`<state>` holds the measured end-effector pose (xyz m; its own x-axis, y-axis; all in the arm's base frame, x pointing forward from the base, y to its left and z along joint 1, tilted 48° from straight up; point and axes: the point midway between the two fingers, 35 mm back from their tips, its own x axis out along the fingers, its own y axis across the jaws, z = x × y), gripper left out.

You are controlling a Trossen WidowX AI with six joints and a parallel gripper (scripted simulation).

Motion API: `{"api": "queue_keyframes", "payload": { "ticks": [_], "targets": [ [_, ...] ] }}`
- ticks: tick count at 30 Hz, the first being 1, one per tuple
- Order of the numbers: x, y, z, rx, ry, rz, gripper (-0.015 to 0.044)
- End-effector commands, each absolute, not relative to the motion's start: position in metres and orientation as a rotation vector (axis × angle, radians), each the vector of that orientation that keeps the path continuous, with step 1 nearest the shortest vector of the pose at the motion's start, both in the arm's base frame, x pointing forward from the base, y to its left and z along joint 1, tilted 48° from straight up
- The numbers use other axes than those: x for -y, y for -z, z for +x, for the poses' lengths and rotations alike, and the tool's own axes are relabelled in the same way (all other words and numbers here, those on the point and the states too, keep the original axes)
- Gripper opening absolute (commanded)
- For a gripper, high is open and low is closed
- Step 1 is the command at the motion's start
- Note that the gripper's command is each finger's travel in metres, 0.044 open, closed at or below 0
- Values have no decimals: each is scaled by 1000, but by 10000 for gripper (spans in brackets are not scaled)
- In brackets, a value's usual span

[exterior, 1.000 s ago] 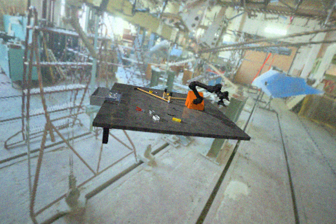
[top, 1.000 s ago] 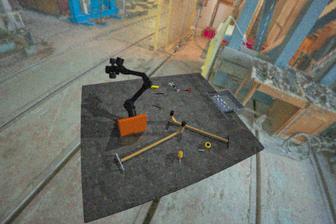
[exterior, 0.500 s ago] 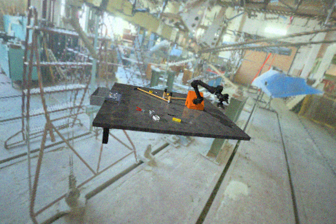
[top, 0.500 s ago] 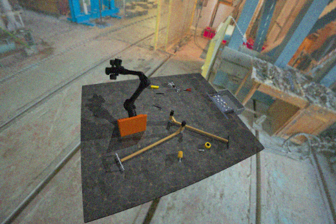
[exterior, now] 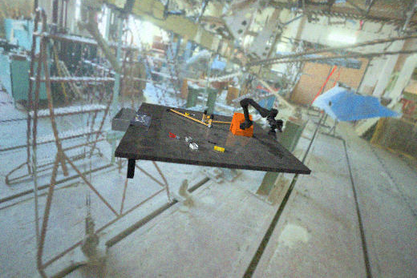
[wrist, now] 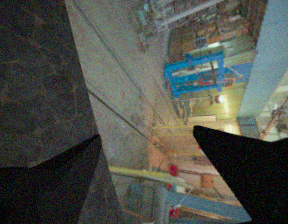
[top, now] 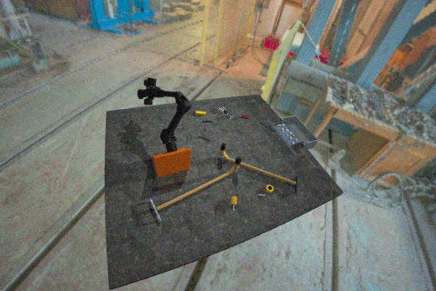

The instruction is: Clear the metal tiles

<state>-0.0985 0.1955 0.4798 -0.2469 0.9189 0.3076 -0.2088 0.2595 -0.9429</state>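
Two long tools with wooden handles lie on the dark table, their black-tipped ends near each other. One tool (top: pixel 194 190) has a pale metal crosspiece; the other tool (top: pixel 264 171) (exterior: pixel 188 117) has a dark crosspiece. Which is the long scraper I cannot tell for certain. The steel bench plate (top: pixel 290 142) (exterior: pixel 141 125) is at the table's far side, with several small metal tiles (top: pixel 288 131) on it. The grey catch box (top: pixel 307 144) (exterior: pixel 123 120) adjoins its outer end. My gripper (top: pixel 145 90) (exterior: pixel 274 126) (wrist: pixel 148 134) is open and empty, raised high, away from tools and plate.
An orange block (top: pixel 172 163) (exterior: pixel 242 125) stands by the arm's base. A yellow block (top: pixel 200 112) (exterior: pixel 219 149), a red-handled item (top: pixel 244 116) (exterior: pixel 172 135) and silvery pieces (exterior: pixel 193 147) lie apart. A yellow ring (top: pixel 269 189) and a yellow-handled item (top: pixel 234 201) lie near the tools.
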Motion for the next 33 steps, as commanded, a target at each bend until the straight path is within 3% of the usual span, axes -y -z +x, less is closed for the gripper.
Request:
{"api": "queue_keyframes", "payload": {
  "ticks": [1, 33],
  "targets": [
    [-205, -476, -97, 1375, -1257, -747, 440],
    [-264, -448, -46, 1146, -1196, -906, 440]
  ]
}}
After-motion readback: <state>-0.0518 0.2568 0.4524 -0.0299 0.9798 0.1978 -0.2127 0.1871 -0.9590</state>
